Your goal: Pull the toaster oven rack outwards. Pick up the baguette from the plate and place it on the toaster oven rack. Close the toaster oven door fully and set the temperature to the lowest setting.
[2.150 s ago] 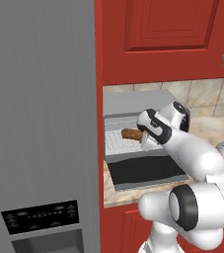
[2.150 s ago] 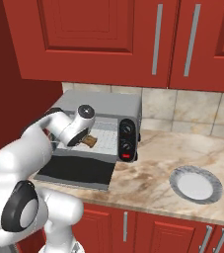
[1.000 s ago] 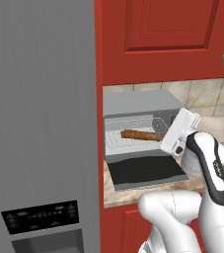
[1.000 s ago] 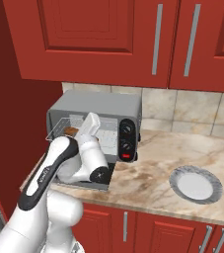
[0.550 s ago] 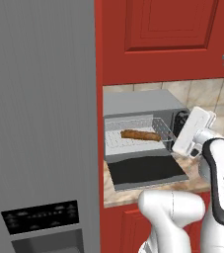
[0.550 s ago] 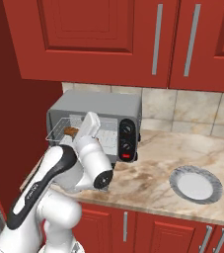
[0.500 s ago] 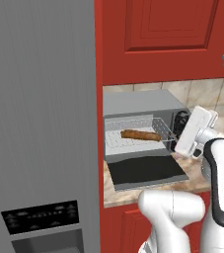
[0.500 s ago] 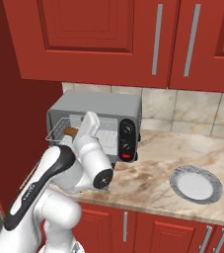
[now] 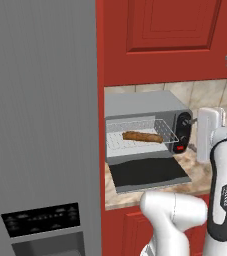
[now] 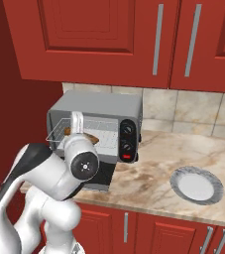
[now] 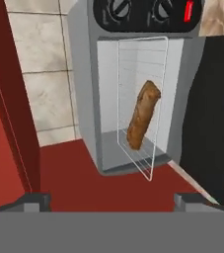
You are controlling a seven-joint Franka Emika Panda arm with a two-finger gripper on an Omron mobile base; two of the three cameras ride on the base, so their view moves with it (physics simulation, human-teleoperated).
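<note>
A tall flat grey fridge takes the left of the left base view, cut off at the top and bottom; a black dispenser panel low on it carries pale markings too small to read. To its right, under red wooden cabinets, the boxy grey-silver toaster oven stands on the beige marbled stone counter. Its dark glass toaster oven door lies folded down flat and open toward the near side. The thin silver wire toaster oven rack is drawn out over the door, and the small golden-brown baguette lies along it, near the middle. In the right base view the arm's white body hides the middle of the rack and baguette. On the oven's right sits the black control panel with two knobs and a red button; no lettering can be made out.

The gripper hangs clear in front of the oven, its jaws spread wide with nothing between them; just the two dark fingertips poke into the hand view.

Far right on the counter, well apart from the oven, rests the shallow round grey-white plate, bare.
</note>
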